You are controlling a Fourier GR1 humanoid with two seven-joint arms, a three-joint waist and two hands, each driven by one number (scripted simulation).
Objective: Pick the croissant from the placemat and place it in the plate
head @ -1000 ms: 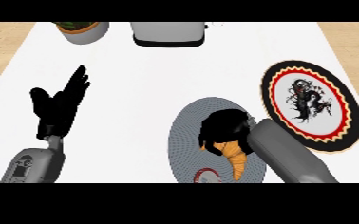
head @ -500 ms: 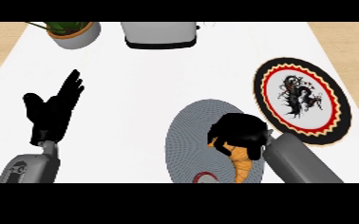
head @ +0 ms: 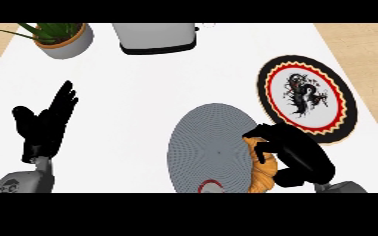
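Down in the head view, the right hand sits at the right edge of the grey round placemat, its fingers curled over the croissant, which it holds over that edge of the mat near the counter's front. Just beyond the hand, toward the counter's right edge, lies the plate with a red zigzag rim and a black dragon figure. At the front left the left hand rests open, fingers straight. Along the back edge stand a potted plant at the left corner and a grey toaster beside it
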